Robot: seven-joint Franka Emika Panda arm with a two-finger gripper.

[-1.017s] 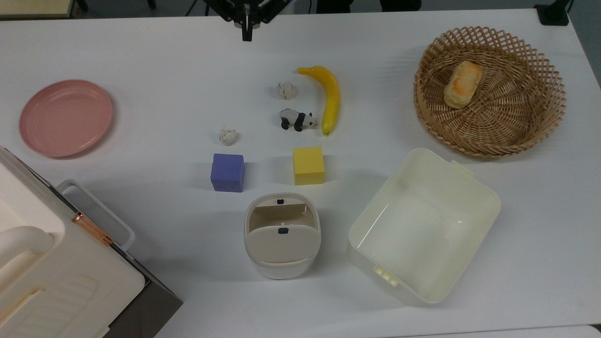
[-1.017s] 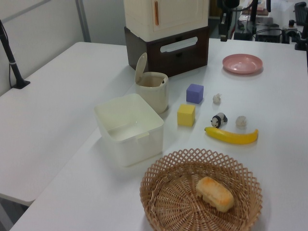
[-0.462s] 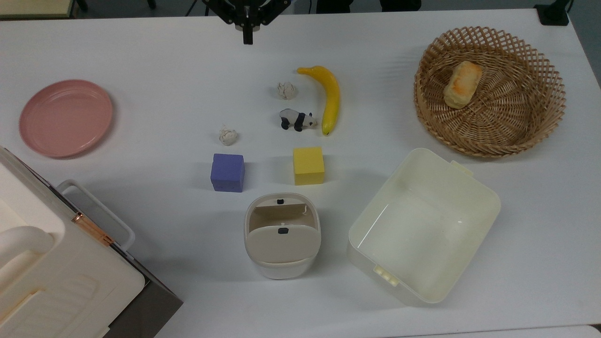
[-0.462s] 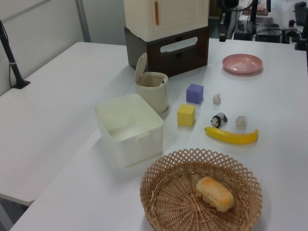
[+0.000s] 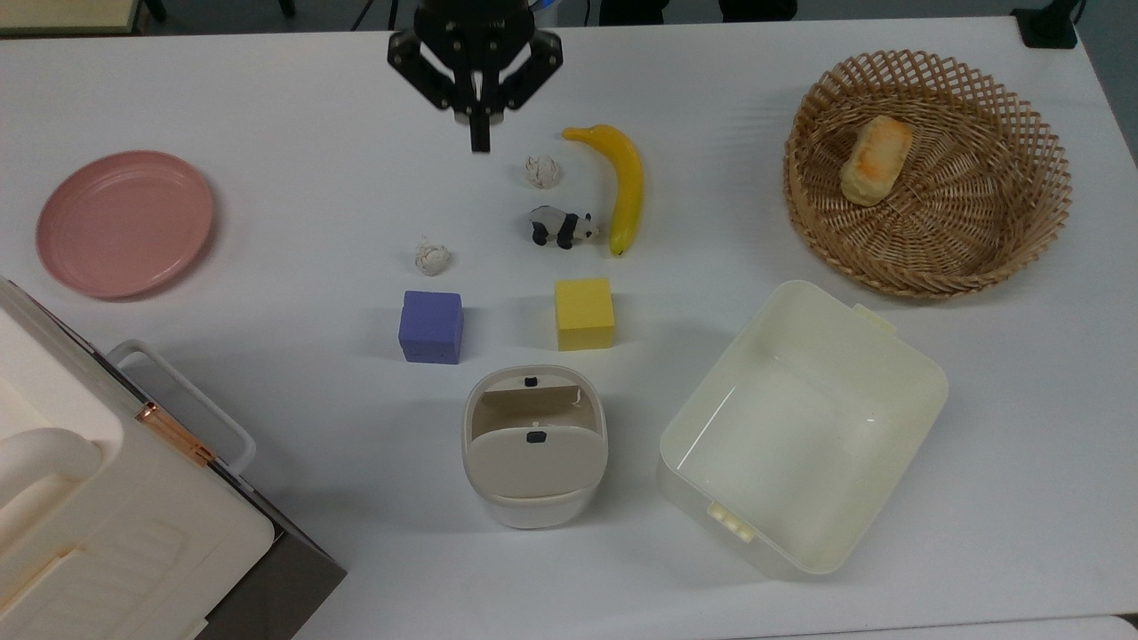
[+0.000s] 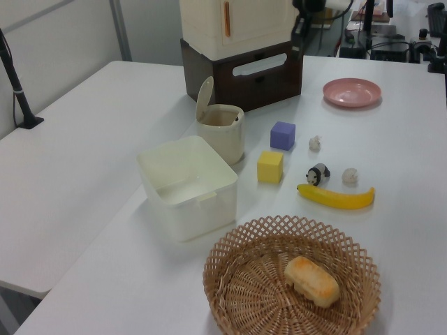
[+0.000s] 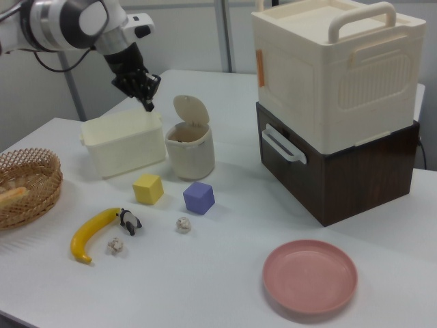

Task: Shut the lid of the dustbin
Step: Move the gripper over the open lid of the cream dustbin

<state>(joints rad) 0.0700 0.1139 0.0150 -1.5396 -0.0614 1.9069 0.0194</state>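
In the top view, the claw (image 5: 480, 142) is seen near the upper edge of the white surface (image 5: 267, 107), with its fingers pressed together into a single dark tip. It is held above bare surface just to the top view's left of a crumpled paper ball (image 5: 542, 171). The dustbin (image 5: 534, 507) is found low in the middle, well apart from the claw, with its lid (image 5: 533, 462) raised and the inside left exposed. A purple cube (image 5: 431, 326) and a yellow cube (image 5: 584, 313) are set just above the bin. A banana (image 5: 625, 187), a toy panda (image 5: 562, 227) and a second paper ball (image 5: 432, 258) are placed between the cubes and the claw. A pink plate (image 5: 124, 222) is seen at the top view's left, a wicker basket (image 5: 1005, 231) holding a bread roll (image 5: 877, 160) at the top view's right, and a cream tub (image 5: 916, 373) beside the bin.

In the left view, the lid (image 6: 204, 98) is shown standing upright at the back of the dustbin (image 6: 223, 136), in front of a stacked cream and brown case (image 6: 241, 49).

In the right view, the claw (image 7: 148, 104) is seen hanging in the air, tips pointed downward, over the cream tub (image 7: 123, 147) and to the right view's left of the lid (image 7: 189, 109). Nothing is touched by it.
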